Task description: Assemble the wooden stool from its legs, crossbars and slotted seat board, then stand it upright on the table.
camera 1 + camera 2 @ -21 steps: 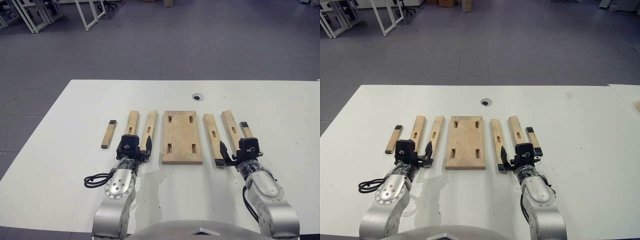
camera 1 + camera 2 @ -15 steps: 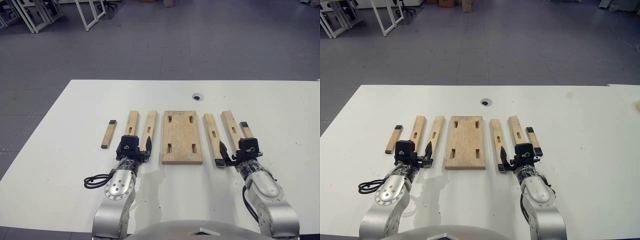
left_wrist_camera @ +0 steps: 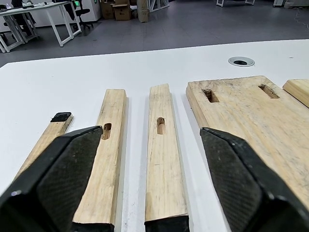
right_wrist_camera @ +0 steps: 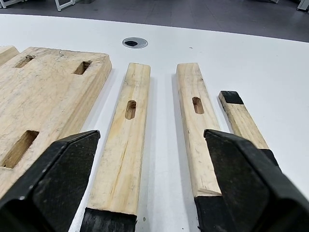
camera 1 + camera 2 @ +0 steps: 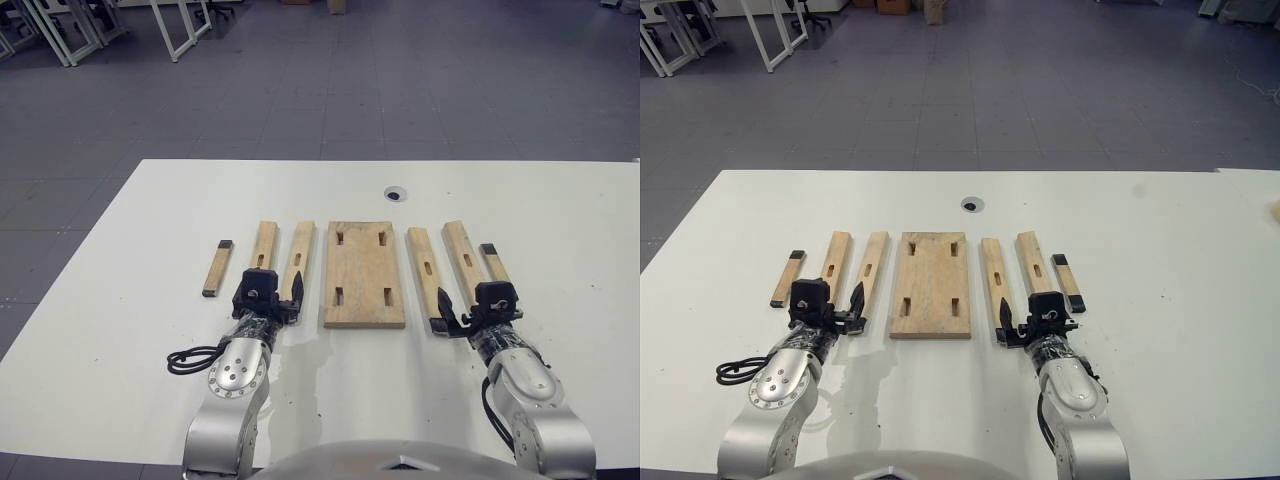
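The slotted seat board (image 5: 365,273) lies flat mid-table. To its left are two slotted legs (image 5: 298,258) (image 5: 263,245) and a short crossbar (image 5: 217,267); to its right two more legs (image 5: 425,270) (image 5: 460,250) and a crossbar (image 5: 492,262). My left gripper (image 5: 270,299) stands open at the near ends of the left legs, both of which lie between its fingers (image 3: 63,183). Over the near ends of the right legs my right gripper (image 5: 468,312) is open as well, its fingers (image 4: 241,183) spanning both; it holds nothing.
The white table (image 5: 130,250) has a round cable hole (image 5: 397,193) behind the board. A black cable loop (image 5: 185,358) lies beside my left arm. Bare tabletop stretches at both sides and in front of the parts.
My right gripper has drawn back slightly toward me, uncovering more of the right crossbar. The left arm and the wooden parts have not moved.
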`<state>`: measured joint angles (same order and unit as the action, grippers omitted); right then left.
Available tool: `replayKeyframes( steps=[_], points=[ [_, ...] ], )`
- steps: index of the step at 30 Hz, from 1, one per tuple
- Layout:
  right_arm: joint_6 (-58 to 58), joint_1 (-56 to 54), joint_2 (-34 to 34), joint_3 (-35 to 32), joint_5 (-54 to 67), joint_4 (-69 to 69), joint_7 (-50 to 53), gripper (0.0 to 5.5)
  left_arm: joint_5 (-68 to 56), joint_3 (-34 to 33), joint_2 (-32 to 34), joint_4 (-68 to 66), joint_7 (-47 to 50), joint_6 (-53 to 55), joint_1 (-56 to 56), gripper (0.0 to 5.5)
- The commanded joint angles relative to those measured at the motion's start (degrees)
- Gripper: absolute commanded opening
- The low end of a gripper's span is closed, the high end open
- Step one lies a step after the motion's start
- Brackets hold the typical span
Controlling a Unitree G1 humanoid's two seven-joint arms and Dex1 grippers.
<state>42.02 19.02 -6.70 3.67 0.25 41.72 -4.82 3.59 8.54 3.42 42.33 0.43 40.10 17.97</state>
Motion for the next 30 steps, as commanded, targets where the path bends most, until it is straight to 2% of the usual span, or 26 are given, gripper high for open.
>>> replayKeyframes(
  steps=[1,18,20,24,26,30],
  points=[
    [0.48,-0.59,0.20,0.22,0.10,0.26,0.42,3.96,-0.01,-0.24,0.58,-0.53,-0.61,0.76,-0.93,3.74],
    [0.52,-0.91,0.00,-0.21,0.73,0.16,0.47,3.96,0.18,-0.34,1.08,-0.07,-0.49,1.58,-1.00,3.74],
    [-0.27,-3.25,-1.07,-4.21,2.71,-2.29,-1.14,3.96,0.26,-0.31,0.89,-0.08,-0.24,1.62,-1.09,3.74],
    [0.03,-11.50,-7.68,-16.03,8.80,-11.46,-7.03,3.96,0.12,-0.62,0.53,-0.38,-0.01,1.59,-1.31,3.74],
    [-4.85,-13.74,-11.85,-18.36,9.63,-17.99,-11.02,3.96,0.16,-0.59,0.18,-0.45,0.26,1.47,-1.13,3.74],
    [-3.01,-14.48,-16.97,-23.26,18.71,-27.15,-22.31,3.96,0.25,-0.13,-0.18,-0.89,0.43,1.19,-1.31,3.74]
  ],
)
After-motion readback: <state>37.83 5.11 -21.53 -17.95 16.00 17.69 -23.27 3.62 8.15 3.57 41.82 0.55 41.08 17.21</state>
